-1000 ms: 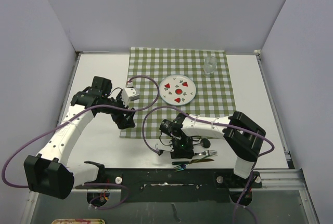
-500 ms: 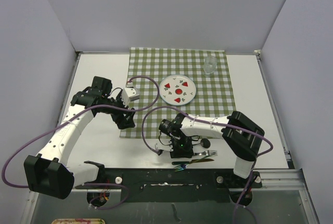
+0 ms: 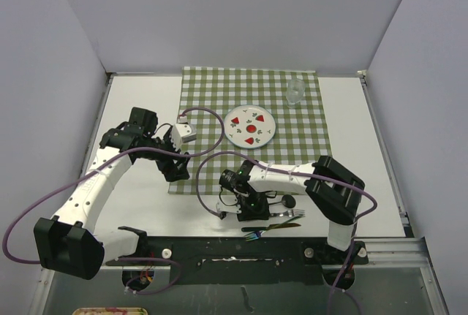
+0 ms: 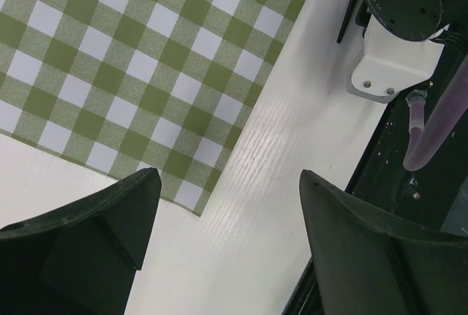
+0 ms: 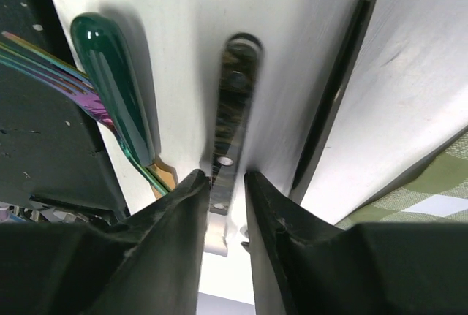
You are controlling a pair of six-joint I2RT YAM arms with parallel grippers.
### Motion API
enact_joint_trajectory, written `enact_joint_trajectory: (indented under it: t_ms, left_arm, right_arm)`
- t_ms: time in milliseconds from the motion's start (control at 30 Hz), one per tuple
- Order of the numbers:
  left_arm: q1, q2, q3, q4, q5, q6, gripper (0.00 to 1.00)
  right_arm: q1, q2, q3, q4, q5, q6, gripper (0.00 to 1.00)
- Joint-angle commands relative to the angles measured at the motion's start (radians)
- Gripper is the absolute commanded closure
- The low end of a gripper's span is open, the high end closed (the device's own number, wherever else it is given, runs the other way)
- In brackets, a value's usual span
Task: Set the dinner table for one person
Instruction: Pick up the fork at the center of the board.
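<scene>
Right gripper (image 3: pixel 238 209) sits low by the near edge of the dinner table (image 3: pixel 139 103), which is white, flat and metal-railed. We note bare surface either side of the checked cloth (image 3: pixel 219 96). Left wrist view: left gripper (image 4: pixel 230 183) stands wide above the cloth corner. Right wrist view: the jaws are closing around a dark handle (image 5: pixel 232 110).

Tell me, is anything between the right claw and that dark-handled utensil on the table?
Nothing visible. The right gripper straddles the dark handle; the green-handled utensil and a thin black piece lie outside its fingers, one on either side.
</scene>
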Motion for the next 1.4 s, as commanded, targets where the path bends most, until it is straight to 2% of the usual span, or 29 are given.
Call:
enact_joint_trajectory:
  t_ms: [0,133,333,533,1133,1367]
  left_arm:
    - [-0.004,0.005,0.035,0.000,0.012,0.022,0.24]
    - [-0.005,0.004,0.035,-0.002,0.012,0.023,0.24]
    - [-0.004,0.007,0.035,-0.001,0.012,0.025,0.24]
    - [-0.005,0.015,0.043,0.002,0.012,0.025,0.24]
    - [-0.005,0.022,0.080,0.015,0.018,0.002,0.24]
    - [-0.004,0.035,0.102,0.013,0.013,0.000,0.24]
  right_arm:
    - [0.005,0.068,-0.015,0.103,0.016,-0.006,0.75]
    - [0.005,0.065,-0.009,0.100,0.008,-0.005,0.88]
    - [0.005,0.051,0.010,0.078,-0.023,0.006,0.97]
    - [0.005,0.010,0.036,0.025,-0.049,0.006,1.00]
    - [-0.004,-0.130,0.112,-0.102,-0.063,-0.010,1.00]
    - [-0.038,-0.175,0.134,-0.103,-0.073,-0.015,1.00]
